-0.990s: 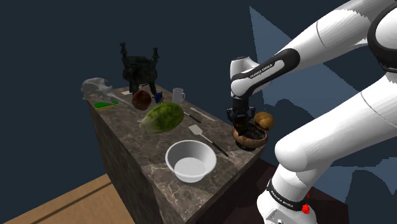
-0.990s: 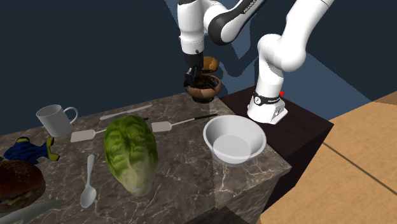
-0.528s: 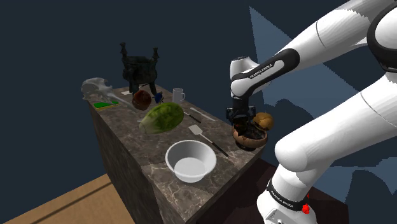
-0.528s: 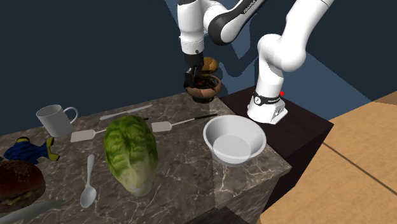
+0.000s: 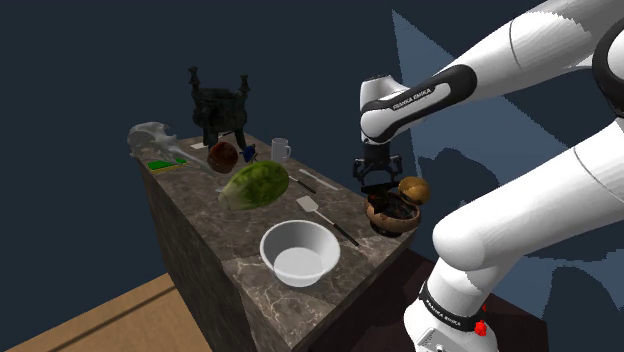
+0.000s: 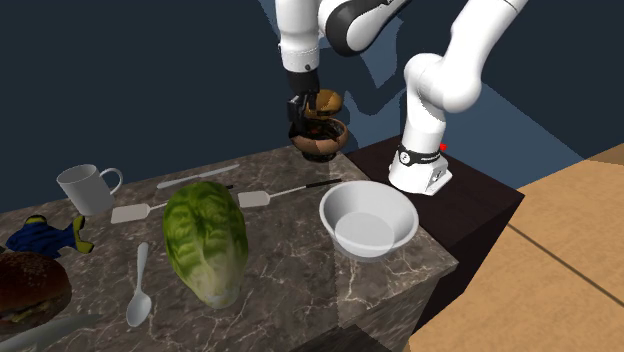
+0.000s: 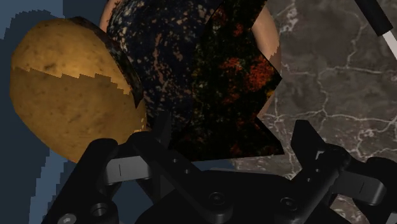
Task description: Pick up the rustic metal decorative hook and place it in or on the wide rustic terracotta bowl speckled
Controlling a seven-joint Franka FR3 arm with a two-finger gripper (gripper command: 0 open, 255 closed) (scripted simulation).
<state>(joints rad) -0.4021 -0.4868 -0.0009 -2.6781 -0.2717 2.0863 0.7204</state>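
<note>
Black two-finger gripper point(image 5: 377, 183) point(image 6: 300, 118) point(image 7: 232, 137) hung just above the wide brown terracotta bowl point(image 5: 392, 224) point(image 6: 320, 148) point(image 7: 266, 38), at the end of the dark marble counter point(image 5: 200, 230) point(image 6: 300, 290) nearest the stand.

Fingers point(image 7: 305, 137) stood apart and clasped nothing.

Rusty dark metal hook point(image 5: 396, 208) point(image 6: 320, 131) point(image 7: 235, 83), blotched orange, lay across the top of the bowl, sticking out past its rim. It was below the fingertips and not touched by them.

Rounded yellow-brown potato point(image 5: 414, 188) point(image 6: 329, 100) point(image 7: 63, 89) sat right against the bowl's rim, on the side away from the counter's middle.

Also on the counter, well apart from the gripper:
- a plain white bowl point(image 5: 298, 252) point(image 6: 368, 220) near the front edge
- a green head of lettuce point(image 5: 255, 184) point(image 6: 205, 240) lying on its side
- a white spatula point(image 5: 310, 205) point(image 6: 255, 198) between the lettuce and the terracotta bowl
- a white mug point(image 5: 281, 150) point(image 6: 85, 188), upright, farther along
</note>
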